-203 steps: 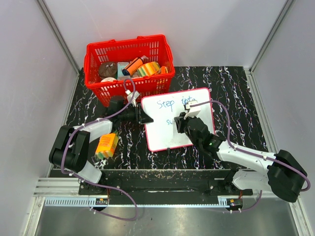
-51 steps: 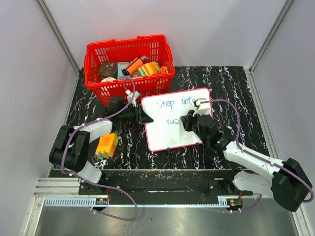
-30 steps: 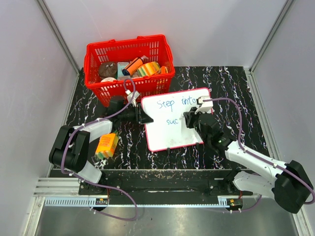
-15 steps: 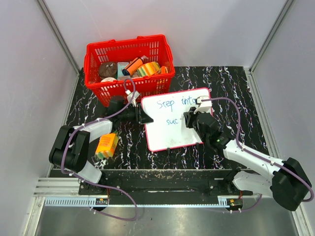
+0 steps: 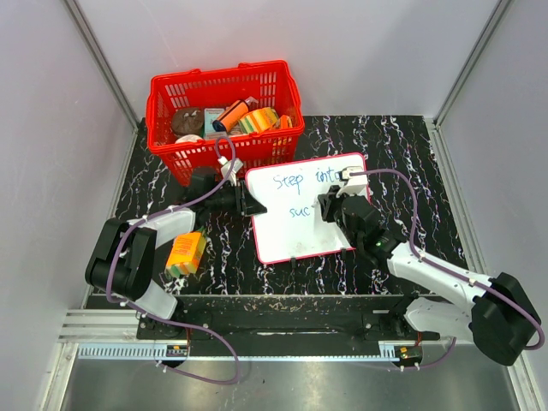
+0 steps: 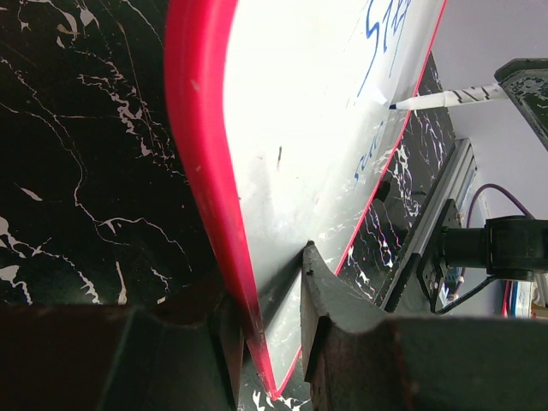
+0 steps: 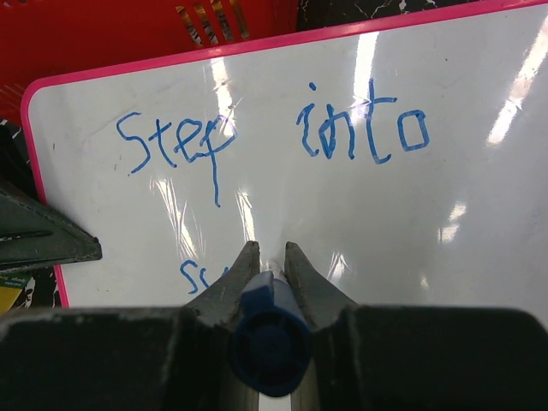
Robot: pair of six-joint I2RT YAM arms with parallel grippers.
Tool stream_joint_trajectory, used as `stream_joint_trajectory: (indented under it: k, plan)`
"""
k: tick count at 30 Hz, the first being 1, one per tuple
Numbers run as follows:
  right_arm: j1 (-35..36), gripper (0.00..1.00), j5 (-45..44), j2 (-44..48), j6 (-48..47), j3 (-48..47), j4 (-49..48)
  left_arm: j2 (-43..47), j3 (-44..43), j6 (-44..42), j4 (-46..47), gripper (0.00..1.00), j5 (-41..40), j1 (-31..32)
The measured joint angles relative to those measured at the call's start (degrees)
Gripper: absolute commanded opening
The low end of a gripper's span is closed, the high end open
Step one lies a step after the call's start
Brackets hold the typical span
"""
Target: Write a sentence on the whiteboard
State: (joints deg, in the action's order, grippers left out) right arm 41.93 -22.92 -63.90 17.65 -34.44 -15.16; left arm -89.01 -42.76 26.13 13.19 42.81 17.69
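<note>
- Progress on sentence: second line extended to "suc"; unfinished.
- Right hand pinching blue marker, tip on whiteboard.
- Left hand clamped on board edge.

Board on surface, left edge pinched in left hand; the rest runs right of that hand. Basket just behind left hand, odds and ends in it. Box on surface, near-left of left hand, apart from board. Right hand over board's right half, marker in it, tip on board. Text ahead of right hand; second line starts left of tip.
</note>
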Motion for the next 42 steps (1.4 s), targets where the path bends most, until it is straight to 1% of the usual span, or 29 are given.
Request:
stream_joint_trajectory:
  k: [14,23,42]
  plan:
    - [-0.07,0.0,1.64,0.04,0.22,0.04,0.24,0.0,0.0,0.0,0.0,0.0,0.02,0.0]
    - [-0.07,0.0,2.93,1.7,0.52,1.49,1.57,0.0,0.0,0.0,0.0,0.0,0.02,0.0]
    - [-0.09,0.0,0.92,4.48,0.37,2.56,4.42,0.0,0.0,0.0,0.0,0.0,0.02,0.0]
